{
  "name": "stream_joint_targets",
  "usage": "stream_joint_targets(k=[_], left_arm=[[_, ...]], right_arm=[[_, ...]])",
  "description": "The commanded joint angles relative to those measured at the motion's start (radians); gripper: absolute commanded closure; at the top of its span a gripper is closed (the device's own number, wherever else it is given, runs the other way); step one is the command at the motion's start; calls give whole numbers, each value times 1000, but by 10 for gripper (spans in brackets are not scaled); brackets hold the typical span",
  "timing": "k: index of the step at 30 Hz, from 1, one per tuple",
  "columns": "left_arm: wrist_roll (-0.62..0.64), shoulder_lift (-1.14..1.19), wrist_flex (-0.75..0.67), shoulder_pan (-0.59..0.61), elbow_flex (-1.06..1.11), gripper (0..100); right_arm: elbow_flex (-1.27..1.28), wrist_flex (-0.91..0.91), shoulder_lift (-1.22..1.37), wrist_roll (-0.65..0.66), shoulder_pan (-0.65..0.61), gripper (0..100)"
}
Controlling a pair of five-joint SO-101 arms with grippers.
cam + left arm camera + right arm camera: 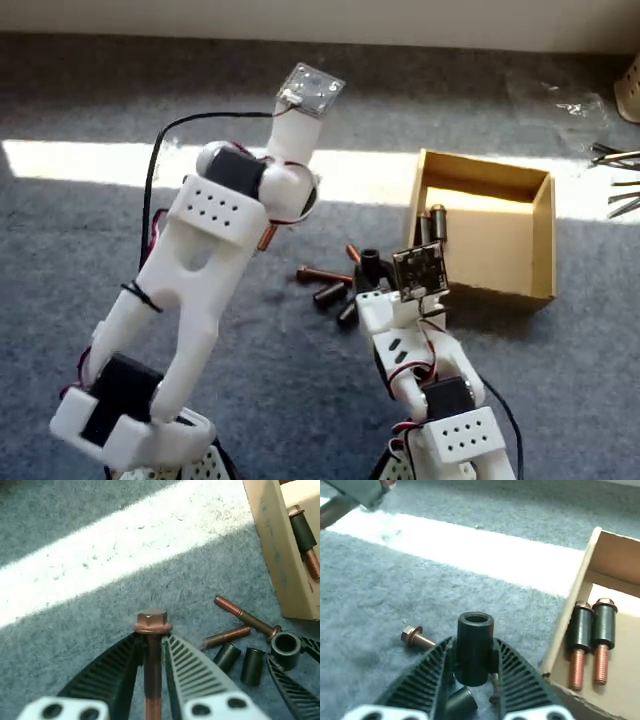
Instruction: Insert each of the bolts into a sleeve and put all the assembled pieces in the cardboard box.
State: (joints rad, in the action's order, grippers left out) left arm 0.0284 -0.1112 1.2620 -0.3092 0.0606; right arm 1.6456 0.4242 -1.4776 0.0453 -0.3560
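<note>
Evidently readied for mating beside the brown cardboard box (543, 240).
Left gripper (153, 639) pinches a copper flanged bolt (152, 622); right gripper (474, 647) holds a black tubular sleeve (475, 630) bore-up to receive it.

I see grey carpet (80, 90) under everything, with a sunlit band (90, 160) running across it. The box (545, 235) sits on the carpet, partly in that band. Near the box, in shade, two loose bolts (245, 615) and two sleeves (227, 656) lie close together. Thin metal pieces (615, 155) lie beyond the box.
</note>
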Motion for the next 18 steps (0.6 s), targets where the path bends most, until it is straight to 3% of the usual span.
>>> stream_joint_targets(k=[1, 7, 12, 18], left_arm=[[-8, -274, -117, 18, 180, 994], [-8, -541, -195, 79, 349, 994], [-103, -670, -193, 145, 371, 994], [-101, -785, -192, 150, 377, 994]], right_arm=[[-12, -27, -10, 0, -56, 994], [-21, -31, -10, 0, -153, 994], [-79, -97, -10, 0, -209, 994], [-205, -97, -10, -2, -237, 994]])
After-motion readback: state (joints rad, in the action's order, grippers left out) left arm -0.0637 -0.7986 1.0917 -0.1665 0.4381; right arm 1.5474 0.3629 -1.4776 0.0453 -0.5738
